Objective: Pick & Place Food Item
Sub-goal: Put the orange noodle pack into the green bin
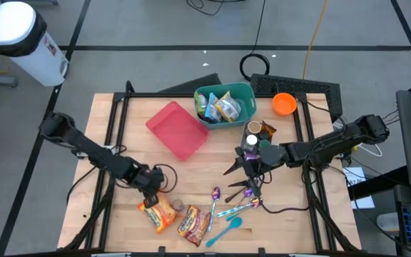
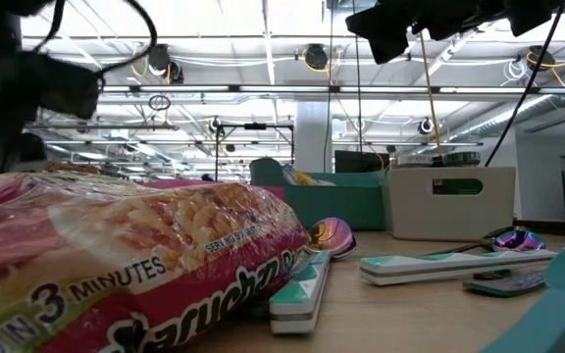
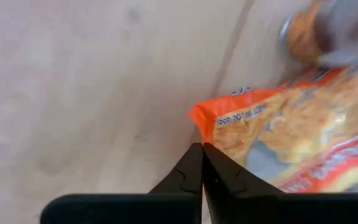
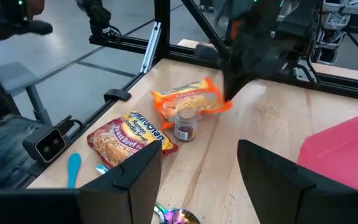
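orange packet: the orange noodle packet [image 1: 157, 213] lies flat on the worktop [image 1: 120, 128] near the front edge, left of centre, its corner just at the left arm's fingertips.
neighbours: a small spice jar [image 1: 178, 205] sits just beside it, and a red noodle packet [image 1: 193, 222] lies next to that; both show again in the right wrist view, jar [image 4: 184, 125] touching or nearly touching the orange packet's edge.
left jaws: the left gripper [image 1: 153, 190] is down at the packet's near corner — its two dark fingers [image 3: 194, 171] are pressed together tip to tip, fully closed. in the left wrist view the packet's orange corner [image 3: 199, 118] sits just past the tips; whether any film is pinched between them cannot be told.
right jaws: the right gripper [image 1: 247, 171] hangs above the spoons [image 1: 234, 207] at centre-right, fingers parted, holding nothing.
handling: judged from its look, the packet is light, crinkly film around a brittle noodle block — soft at the sealed rim, stiff in the middle, and slippery on the printed face.
where to hold: the flat sealed edge or corner seems the best bite; a pinch there should lift it without crushing the noodles, though the bag would dangle and swing.
risk: a thin corner can slide out of closed tips, and a drag could nudge the jar.
destination: likely the teal bin [image 1: 247, 91] or the pink tray [image 1: 178, 129] — the task does not say which.
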Tool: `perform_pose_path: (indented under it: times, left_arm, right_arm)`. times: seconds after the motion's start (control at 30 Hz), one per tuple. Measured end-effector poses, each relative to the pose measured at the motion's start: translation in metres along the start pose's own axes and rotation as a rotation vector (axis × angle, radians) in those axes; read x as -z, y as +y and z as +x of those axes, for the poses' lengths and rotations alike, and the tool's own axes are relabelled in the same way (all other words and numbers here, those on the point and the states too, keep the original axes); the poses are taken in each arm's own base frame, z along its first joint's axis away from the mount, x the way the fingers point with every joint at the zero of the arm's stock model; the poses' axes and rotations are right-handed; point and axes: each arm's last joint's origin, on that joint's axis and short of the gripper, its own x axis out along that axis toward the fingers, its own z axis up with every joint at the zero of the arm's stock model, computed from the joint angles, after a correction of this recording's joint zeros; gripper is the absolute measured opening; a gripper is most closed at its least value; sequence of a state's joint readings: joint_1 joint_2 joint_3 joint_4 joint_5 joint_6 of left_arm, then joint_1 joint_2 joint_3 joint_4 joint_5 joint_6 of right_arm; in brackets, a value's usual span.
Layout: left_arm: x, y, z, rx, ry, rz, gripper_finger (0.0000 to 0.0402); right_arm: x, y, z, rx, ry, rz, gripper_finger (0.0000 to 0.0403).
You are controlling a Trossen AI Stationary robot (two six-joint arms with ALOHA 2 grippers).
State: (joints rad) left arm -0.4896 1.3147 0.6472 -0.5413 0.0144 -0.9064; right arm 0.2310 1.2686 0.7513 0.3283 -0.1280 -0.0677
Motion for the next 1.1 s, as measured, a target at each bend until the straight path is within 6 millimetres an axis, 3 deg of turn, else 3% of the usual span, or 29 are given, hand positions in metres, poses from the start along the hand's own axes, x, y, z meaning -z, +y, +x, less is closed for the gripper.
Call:
perform_pose_path:
  times: [0.27, 0.5, 0.77, 1.1]
  left_arm:
    - [0.001, 0.009, -0.056, 0.028, -0.321, 0.115, 0.0004]
    - [-0.001, 0.014, -0.093, 0.043, -0.609, 0.253, 0.0004]
    - [-0.012, -0.001, -0.115, 0.104, -0.883, 0.483, 0.0003]
    - [-0.030, -0.020, -0.129, 0.169, -1.136, 0.726, 0.0002]
  right_arm:
    - [0.000, 0.000, 0.000, 0.001, -0.004, -0.005, 0.0201]
    - [0.000, 0.000, 0.000, 0.001, -0.004, -0.005, 0.0201]
    - [-0.001, 0.000, 0.000, 0.002, -0.005, -0.005, 0.0201]
    - [-0.002, 0.000, 0.000, 0.002, -0.014, -0.006, 0.0201]
